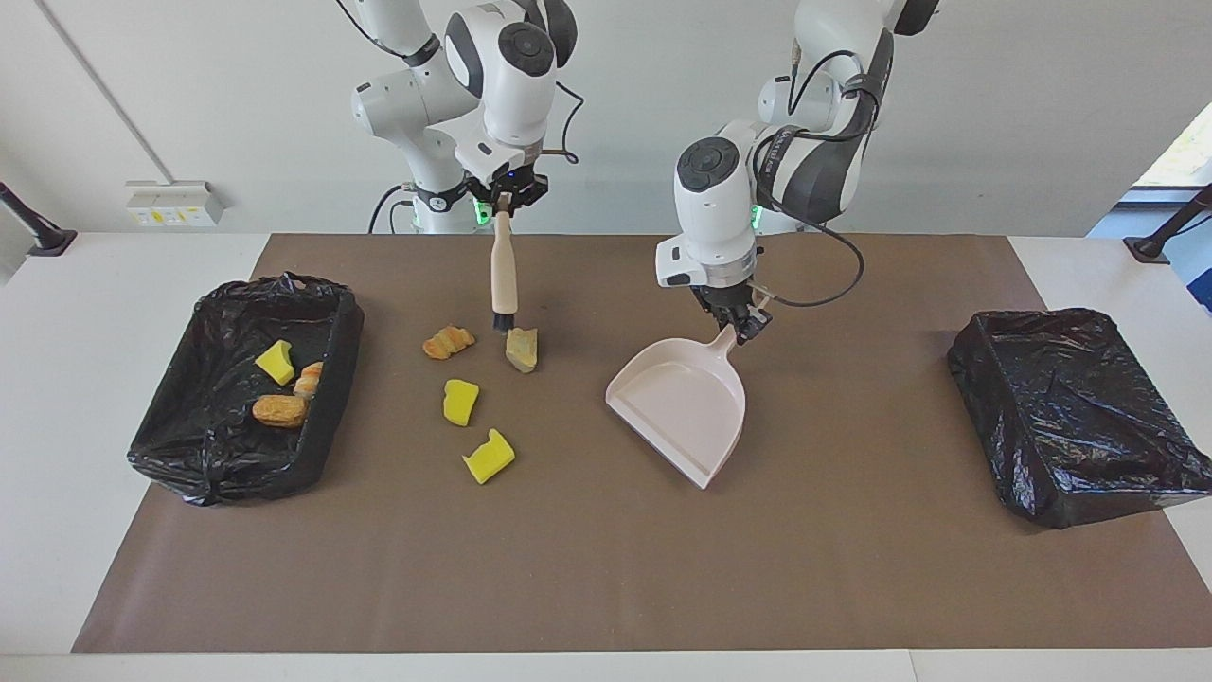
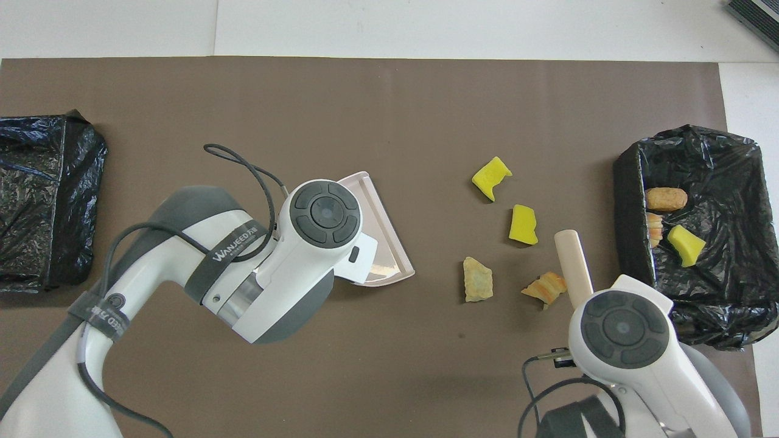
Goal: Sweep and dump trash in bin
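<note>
1. While the left gripper [image 1: 740,325] is clamped on the handle of the cream dustpan [image 1: 677,405], the pan hangs tilted over the middle of the brown mat [image 1: 606,568], its open mouth turned toward the right arm's end of the table.
2. Writing shows on a dark strap around the left arm [image 2: 225,255]; it reads roughly "WANJEED", and the last letters are unclear.
3. Closed on the top of the brush [image 1: 503,279], the right gripper [image 1: 506,197] holds it nearly upright, with the dark bristles in the air, off to the side of a pale beige lump [image 1: 522,348].
4. Four scraps of the trash lie loose on the mat: the beige lump, an orange-brown piece [image 1: 448,341] beside it, and two yellow sponge chunks [image 1: 460,401] [image 1: 490,457] farther from the robots.
5. Three more scraps sit in the black-lined bin [image 1: 180,445] at the right arm's end: a yellow chunk [image 1: 275,362] and two orange-brown pieces [image 1: 279,410].
6. A second black-lined bin [image 1: 1070,417] stands at the left arm's end.
</note>
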Motion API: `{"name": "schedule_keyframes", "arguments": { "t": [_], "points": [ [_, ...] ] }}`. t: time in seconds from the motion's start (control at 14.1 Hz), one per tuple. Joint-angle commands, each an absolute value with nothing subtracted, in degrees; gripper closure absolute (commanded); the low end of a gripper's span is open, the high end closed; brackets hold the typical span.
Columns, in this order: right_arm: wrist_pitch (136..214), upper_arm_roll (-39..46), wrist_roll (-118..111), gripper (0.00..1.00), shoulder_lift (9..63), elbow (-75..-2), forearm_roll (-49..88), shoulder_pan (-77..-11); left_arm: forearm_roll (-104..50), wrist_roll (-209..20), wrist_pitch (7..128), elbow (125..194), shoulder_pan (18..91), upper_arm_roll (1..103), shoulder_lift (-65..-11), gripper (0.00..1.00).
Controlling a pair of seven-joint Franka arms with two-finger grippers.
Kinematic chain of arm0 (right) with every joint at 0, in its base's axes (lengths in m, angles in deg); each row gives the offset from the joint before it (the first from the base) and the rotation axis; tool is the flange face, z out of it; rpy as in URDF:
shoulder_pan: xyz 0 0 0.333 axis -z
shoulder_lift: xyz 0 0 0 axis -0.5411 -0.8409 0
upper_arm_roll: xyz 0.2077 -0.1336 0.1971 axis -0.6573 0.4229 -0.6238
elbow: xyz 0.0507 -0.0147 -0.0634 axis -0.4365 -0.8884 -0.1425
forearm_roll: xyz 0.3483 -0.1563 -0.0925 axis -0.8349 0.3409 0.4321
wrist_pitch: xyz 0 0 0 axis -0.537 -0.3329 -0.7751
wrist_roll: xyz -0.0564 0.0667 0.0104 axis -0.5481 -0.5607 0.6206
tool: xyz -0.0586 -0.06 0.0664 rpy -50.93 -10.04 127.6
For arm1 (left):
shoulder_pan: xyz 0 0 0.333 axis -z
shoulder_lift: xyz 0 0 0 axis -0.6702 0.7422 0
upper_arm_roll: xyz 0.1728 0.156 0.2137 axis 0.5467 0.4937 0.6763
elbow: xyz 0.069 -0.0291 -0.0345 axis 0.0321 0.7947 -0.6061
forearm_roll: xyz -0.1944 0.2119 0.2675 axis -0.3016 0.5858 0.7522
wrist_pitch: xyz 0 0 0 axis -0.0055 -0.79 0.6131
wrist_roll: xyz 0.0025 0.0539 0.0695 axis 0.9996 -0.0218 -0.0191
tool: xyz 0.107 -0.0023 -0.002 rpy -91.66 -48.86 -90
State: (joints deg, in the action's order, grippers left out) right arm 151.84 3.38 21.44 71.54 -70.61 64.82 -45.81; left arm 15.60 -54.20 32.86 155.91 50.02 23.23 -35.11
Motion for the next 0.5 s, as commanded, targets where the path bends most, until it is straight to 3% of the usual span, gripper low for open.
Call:
{"name": "schedule_keyframes", "arguments": {
  "t": [0.0, 0.42],
  "points": [
    [155.8, 2.3, 22.8, 1.0, 70.9, -73.9, 67.0, -44.0, 14.9, -52.8, 35.3, 159.8, 50.0, 21.0, -36.8, 1.0],
    [162.6, 2.2, 22.5, 1.0, 65.7, -75.9, 67.1, -39.4, 14.8, -52.8, 40.9, 164.2, 50.1, 16.4, -37.2, 1.0]
  ]
}}
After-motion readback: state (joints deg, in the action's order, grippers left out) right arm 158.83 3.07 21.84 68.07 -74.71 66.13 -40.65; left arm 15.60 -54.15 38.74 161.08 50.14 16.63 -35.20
